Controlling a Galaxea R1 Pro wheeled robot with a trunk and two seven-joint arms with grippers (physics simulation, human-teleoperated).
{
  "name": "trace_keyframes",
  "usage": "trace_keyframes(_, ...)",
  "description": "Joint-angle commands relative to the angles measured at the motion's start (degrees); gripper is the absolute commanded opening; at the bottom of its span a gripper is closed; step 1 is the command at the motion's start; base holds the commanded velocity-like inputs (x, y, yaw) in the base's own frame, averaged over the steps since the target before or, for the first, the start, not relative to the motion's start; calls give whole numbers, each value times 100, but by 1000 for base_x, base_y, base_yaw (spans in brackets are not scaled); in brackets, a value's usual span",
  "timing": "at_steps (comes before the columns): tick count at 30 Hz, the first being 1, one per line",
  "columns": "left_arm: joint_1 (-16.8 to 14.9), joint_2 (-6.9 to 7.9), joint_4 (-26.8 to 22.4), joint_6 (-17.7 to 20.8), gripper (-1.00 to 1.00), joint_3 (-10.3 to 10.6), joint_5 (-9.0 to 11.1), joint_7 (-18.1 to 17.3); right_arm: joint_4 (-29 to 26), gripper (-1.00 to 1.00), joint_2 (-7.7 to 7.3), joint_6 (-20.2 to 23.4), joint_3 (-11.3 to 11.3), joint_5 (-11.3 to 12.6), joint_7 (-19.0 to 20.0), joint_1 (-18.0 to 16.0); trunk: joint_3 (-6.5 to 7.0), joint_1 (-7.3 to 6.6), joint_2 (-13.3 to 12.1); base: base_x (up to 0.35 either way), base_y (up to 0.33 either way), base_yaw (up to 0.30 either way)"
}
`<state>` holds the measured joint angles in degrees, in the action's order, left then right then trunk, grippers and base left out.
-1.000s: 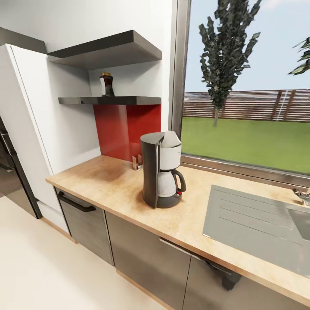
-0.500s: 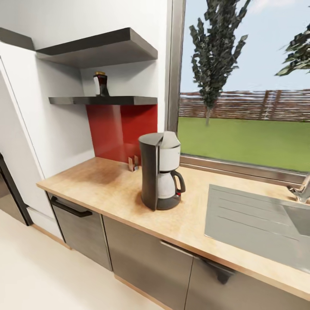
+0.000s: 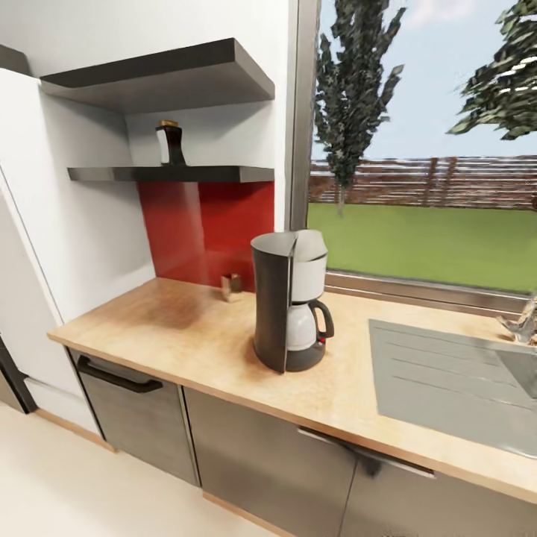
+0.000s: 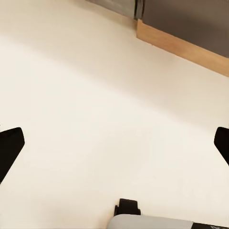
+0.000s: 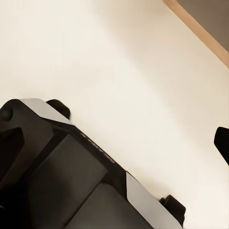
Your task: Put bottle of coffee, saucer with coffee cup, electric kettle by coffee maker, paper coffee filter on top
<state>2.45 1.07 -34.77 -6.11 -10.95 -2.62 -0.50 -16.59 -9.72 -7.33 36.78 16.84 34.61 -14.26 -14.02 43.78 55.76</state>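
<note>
The coffee maker point(image 3: 289, 309) stands on the kitchen countertop point(image 3: 179, 328) below the window. A pale rounded top caps its white housing; I cannot tell whether that is the paper coffee filter. The bottle of coffee point(image 3: 171, 144) stands on the kitchen shelf point(image 3: 201, 174) above the red panel. The saucer, coffee cup and electric kettle are out of view. My left gripper point(image 4: 114, 145) hangs open over the cream floor, its fingertips point(image 4: 9, 148) far apart. My right gripper point(image 5: 114, 143) is open too, above the floor and my own base point(image 5: 62, 176).
A small brown folded piece point(image 3: 232, 284) lies by the red panel. A steel sink with drainer point(image 3: 455, 380) and a tap point(image 3: 522, 324) take up the counter's right end. A thicker dark board point(image 3: 164, 78) hangs higher up. Dark cabinet fronts and a wooden plinth point(image 4: 181, 47) are below.
The whole head view has shifted as the camera moved: the counter and coffee maker look closer, and the dark appliance at the left has slid out. Nothing on the counter or shelf has moved.
</note>
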Motion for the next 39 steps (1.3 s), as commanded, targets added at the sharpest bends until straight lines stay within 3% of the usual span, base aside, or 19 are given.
trace_keyframes(1,1,-2,-5,-13,100,-11,-28,-7,5,100,-3,-23,39,38,6,-7,-6,2,4,80,327,-273)
trace_keyframes(10,1,2,-4,-13,100,-10,-28,-11,6,100,-3,-23,39,39,2,-7,-6,2,4,13,336,-259)
trace_keyframes(23,1,1,-11,-13,100,-5,-28,-11,6,100,-3,-32,39,39,-6,-7,-6,2,4,-4,248,-19)
trace_keyframes(36,1,-2,-11,-6,100,-12,-26,-3,6,100,-3,-35,39,37,-7,-7,227,-284,-517,-1,14,0)
trace_keyframes(39,1,-2,-12,-10,100,-12,-26,-3,6,100,-3,-38,39,37,-7,-7,227,-284,-517,0,0,0)
